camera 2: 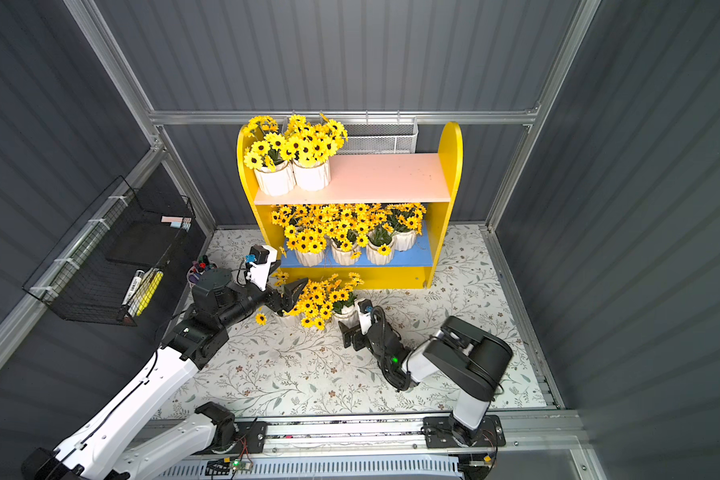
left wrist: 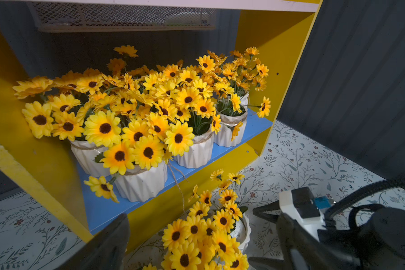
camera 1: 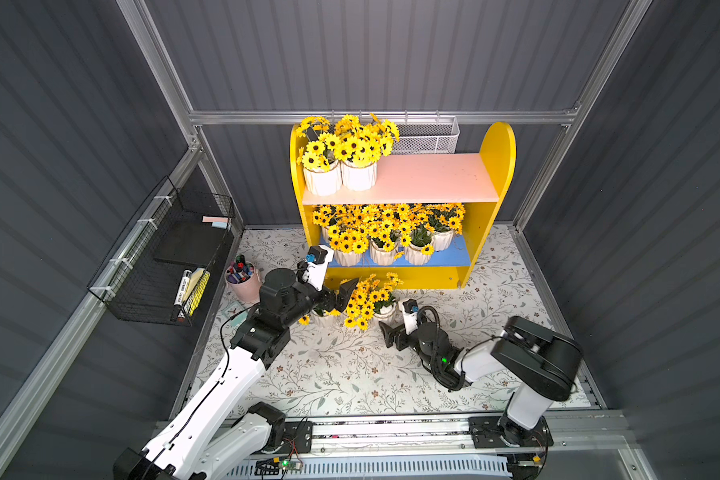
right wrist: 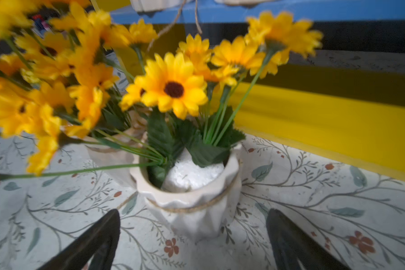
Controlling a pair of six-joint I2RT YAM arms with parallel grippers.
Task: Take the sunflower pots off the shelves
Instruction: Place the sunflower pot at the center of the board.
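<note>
Small white ribbed sunflower pots (camera 1: 357, 176): two on the yellow wooden shelves' (camera 1: 497, 141) pink board (camera 1: 433, 174), at least four on the blue board (camera 1: 458, 258), three on the floral mat (camera 1: 350, 374). Left gripper (camera 1: 344, 299) reaches, spread wide, over the floor pots' blooms. Right gripper (right wrist: 192, 211), low, gapes just before one floor pot.

legible text: none | marker (camera 1: 182, 287) label, black wire rack (camera 1: 142, 270): too small to read
</note>
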